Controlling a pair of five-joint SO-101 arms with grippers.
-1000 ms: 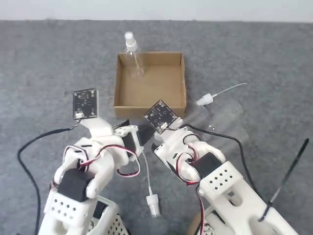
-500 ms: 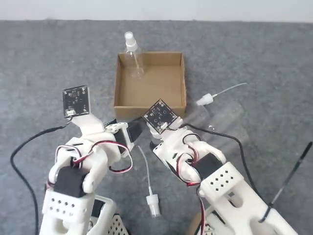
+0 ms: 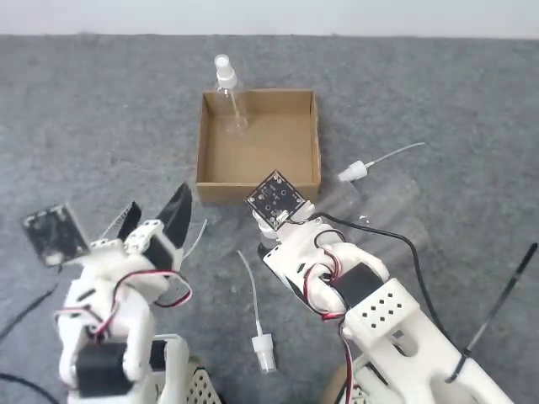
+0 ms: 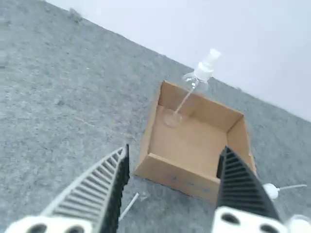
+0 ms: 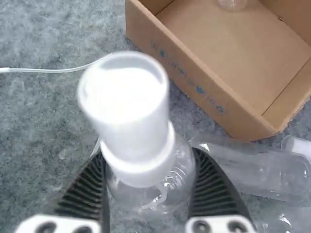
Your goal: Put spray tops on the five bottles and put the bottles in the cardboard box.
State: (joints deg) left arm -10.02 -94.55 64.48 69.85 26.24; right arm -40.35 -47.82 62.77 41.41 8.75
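Just below the cardboard box in the high view, the right tool grips a bottle wearing a spray top. At lower left, the left tool stands wide open — a second bottle stands in the box's upper-left corner.

The desk is covered edge to edge with a grey, felt-like carpet of mottled, fibrous texture. The surface lies flat, with no visible folds. At the far edge of the desk stands a plain white wall, unmarked. A thin black strip runs diagonally above the carpet near the desk's right edge, slightly curved along its length.
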